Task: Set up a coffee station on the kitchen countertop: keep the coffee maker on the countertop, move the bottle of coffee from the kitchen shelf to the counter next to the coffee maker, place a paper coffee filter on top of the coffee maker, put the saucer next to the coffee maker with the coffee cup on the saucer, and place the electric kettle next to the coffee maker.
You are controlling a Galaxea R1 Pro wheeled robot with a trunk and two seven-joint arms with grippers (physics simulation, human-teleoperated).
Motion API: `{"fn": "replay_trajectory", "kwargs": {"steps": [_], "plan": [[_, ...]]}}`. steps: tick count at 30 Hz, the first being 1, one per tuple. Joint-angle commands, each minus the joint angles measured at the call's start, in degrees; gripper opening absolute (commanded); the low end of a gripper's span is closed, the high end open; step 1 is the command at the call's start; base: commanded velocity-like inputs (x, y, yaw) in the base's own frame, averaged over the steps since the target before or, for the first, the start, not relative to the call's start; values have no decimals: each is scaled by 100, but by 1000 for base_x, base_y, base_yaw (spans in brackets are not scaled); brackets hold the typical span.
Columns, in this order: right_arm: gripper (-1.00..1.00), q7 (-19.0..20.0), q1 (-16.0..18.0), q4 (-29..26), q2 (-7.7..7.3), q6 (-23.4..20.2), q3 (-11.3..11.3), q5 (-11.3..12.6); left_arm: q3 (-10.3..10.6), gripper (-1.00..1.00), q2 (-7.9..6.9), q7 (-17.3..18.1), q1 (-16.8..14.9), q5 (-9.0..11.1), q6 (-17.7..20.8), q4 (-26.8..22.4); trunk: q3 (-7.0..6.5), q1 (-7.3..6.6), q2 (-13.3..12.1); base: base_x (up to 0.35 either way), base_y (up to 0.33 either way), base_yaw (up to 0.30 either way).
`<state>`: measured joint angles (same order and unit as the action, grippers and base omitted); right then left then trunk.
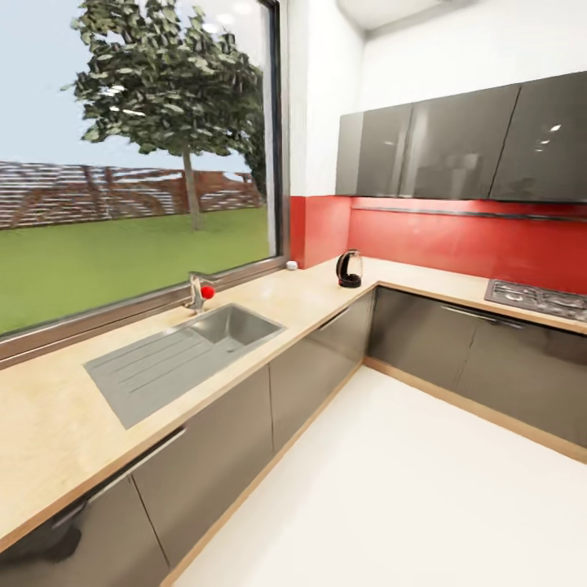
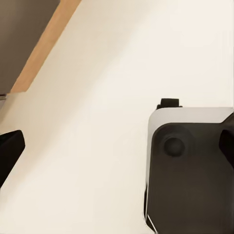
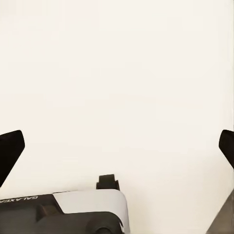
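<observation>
Both claws hang spread and empty over the pale floor: left claw (image 2: 117,146), right claw (image 3: 117,146). Kettle (image 1: 349,268) stands on the worktop (image 1: 302,297) in the corner, well off. Step in hand looks like approach; next, drive closer.

a big window (image 1: 139,163) fills the upper left, with tree, fence and lawn outside. below it a pale wood counter (image 1: 49,440) with a steel sink (image 1: 183,350) bends right past a hob (image 1: 538,297). red backsplash (image 1: 473,236), grey cabinets (image 1: 456,147), white floor (image 1: 383,489).
</observation>
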<state>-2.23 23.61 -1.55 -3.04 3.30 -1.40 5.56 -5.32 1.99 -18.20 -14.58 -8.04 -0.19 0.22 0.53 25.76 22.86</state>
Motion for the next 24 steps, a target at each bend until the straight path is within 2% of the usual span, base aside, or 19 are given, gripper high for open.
{"fn": "replay_trajectory", "kwargs": {"steps": [1,8,24], "plan": [[100,-1,3,6,2,21,-18,59,-48,100,-1,-25,11,-59,-1,3,6,3,7,8,-305,-285],[100,19,3,6,-24,4,-18,42,-48,100,-4,-26,104,-58,11,4,6,3,7,34,-302,-69],[100,6,3,-3,-22,8,-18,46,-48,100,-6,-24,104,-57,25,4,6,3,7,281,-190,0]]}}
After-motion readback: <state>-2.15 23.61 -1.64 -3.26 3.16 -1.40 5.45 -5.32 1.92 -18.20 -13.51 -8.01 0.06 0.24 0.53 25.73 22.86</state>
